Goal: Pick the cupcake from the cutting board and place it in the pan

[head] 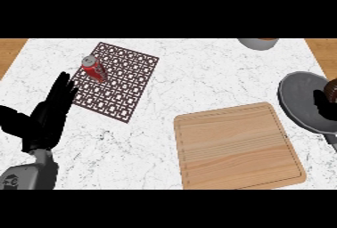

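Obs. 1: The cutting board (238,149) lies at the counter's (197,80) near-right part, and you see bare wood on it; no cupcake sits there.

Obs. 2: The pan (299,100) rests at the counter's right edge, its handle running toward the near-right corner. Over its bowl, at the view's right border, the right hand (320,104) shows only as a dark shape with a brown object (331,89) against it. That object is probably the cupcake, already above the pan, but you cannot confirm this. You also cannot tell whether the fingers are curled round it or straight.

Obs. 3: The left hand (46,113) rests at the counter's left edge, fingers straight and spread, holding nothing. It lies just beside a patterned mat (117,80) toward the far-left corner, where a red can (93,69) stands upright on the mat's left part. A grey bowl (258,42) shows at the far edge.

Handling judgement: Treat a cupcake as light, soft and crumbly, with a top that smears easily. Take it low, round the wrapper's sides, not from above. Keep it upright and set it down inside the pan's bowl, away from the sloping rim.
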